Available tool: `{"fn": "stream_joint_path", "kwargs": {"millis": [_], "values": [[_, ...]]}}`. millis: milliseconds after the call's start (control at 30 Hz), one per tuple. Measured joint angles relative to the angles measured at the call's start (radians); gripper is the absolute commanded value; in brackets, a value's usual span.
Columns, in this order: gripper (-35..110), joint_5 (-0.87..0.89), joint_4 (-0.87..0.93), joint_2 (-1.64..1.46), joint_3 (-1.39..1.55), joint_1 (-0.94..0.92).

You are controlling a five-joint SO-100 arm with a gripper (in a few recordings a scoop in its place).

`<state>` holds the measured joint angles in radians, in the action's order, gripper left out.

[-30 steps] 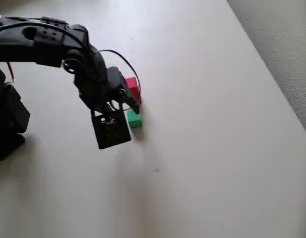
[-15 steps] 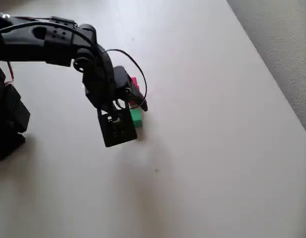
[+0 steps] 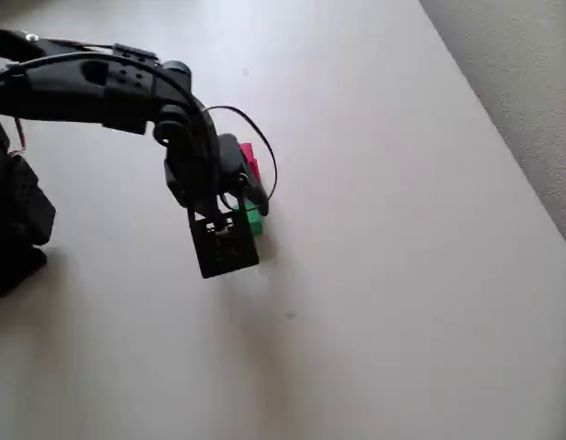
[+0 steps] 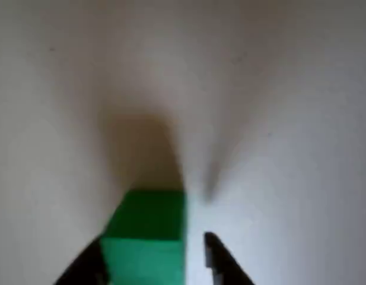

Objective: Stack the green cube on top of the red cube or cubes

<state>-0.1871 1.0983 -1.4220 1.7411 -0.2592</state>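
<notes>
Since the earlier frame, our arm (image 3: pixel 99 82) has moved right over the cubes. Our gripper (image 4: pixel 156 258) stands open, with the green cube (image 4: pixel 148 237) between its fingers on the table (image 3: pixel 402 275), touching the left one. Red cube (image 3: pixel 249 160) lies just behind.

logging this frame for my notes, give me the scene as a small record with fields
surface: pale table
green cube: on the table, between the gripper's fingers in the wrist view, a gap on its right side
red cube: just beyond the green one in the overhead view, partly hidden by the arm
gripper: open, low around the green cube
stack: not yet made
</notes>
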Motion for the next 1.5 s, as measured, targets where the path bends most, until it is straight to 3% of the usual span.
{"fn": "stream_joint_path", "kwargs": {"millis": [267,1067,1500], "values": [[-2,0.002,0.020,0.008,-0.026,0.000],[-2,0.043,0.390,-0.152,-0.350,0.094],[-2,0.132,0.431,-0.112,-0.399,0.193]]}}
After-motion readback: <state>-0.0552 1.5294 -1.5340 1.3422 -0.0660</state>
